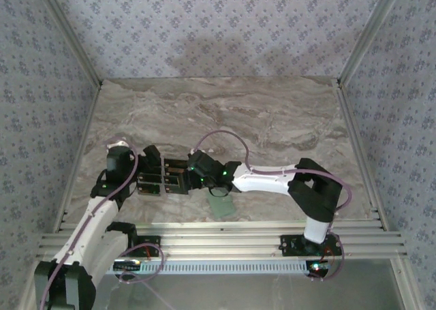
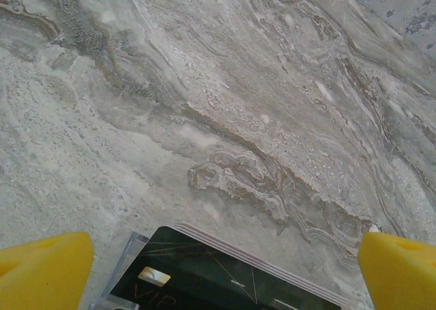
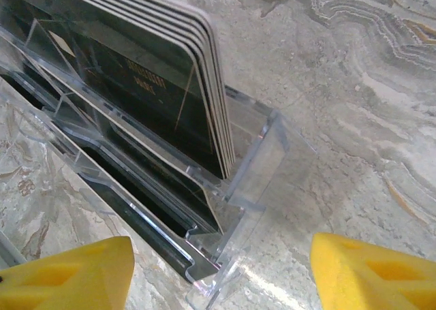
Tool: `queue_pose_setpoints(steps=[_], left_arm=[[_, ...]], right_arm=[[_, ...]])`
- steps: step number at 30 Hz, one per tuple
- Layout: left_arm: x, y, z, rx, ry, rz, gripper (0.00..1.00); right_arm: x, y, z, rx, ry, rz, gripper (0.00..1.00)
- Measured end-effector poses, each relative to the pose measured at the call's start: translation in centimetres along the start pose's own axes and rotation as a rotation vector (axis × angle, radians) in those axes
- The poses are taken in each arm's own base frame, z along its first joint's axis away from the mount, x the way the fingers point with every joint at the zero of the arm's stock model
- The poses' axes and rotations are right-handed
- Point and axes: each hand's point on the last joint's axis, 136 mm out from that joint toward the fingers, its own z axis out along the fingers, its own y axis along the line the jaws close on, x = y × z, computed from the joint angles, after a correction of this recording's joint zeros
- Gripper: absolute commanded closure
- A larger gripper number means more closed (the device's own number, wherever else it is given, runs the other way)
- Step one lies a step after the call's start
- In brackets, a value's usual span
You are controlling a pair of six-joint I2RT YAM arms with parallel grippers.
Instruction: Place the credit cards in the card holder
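**Top external view: both tools meet at a rack of cards, green object lying apart**

Top external view shows the two arms reaching in toward the card holder, a clear rack [image 3: 262,160] on the marbled counter [image 1: 272,119]. The black credit cards [image 3: 136,78] stand on edge in this rack, spread over several slots.

The left tool [image 2: 218,276] is spread wide. The cards sit low between its yellow fingertips [image 2: 41,269], touching neither, with their long edge running across the gap from finger to finger.

The right tool [image 3: 221,276] is also spread and grips nothing. The rack's corner is just ahead of it, and the cards lie beyond that, up and to the left.

A pale green object lies flat nearer the arms' bases, under the right arm's wrist and apart from the rack. The left tool looks better lined up for a card, while the right arm is nearer the green object.
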Motion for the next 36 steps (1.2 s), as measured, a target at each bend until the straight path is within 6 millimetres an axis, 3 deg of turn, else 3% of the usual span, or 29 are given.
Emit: queue_pose_setpoints(steps=[19,29,36], left_arm=[[0.0,-0.4,0.8,0.039,-0.023,-0.001,0.00],[0.5,-0.3,1.4,0.041,-0.010,-0.004,0.00],[0.6,-0.6,2.0,0.057,0.002,-0.011,0.00]], right_arm=[[0.0,-0.9,1.5,0.016,-0.001,0.011,0.41],[-1.8,-1.9,1.8,0.038,-0.034,0.037,0.44],[-3.7,-3.7,1.6,0.068,-0.069,0.073,0.45]])
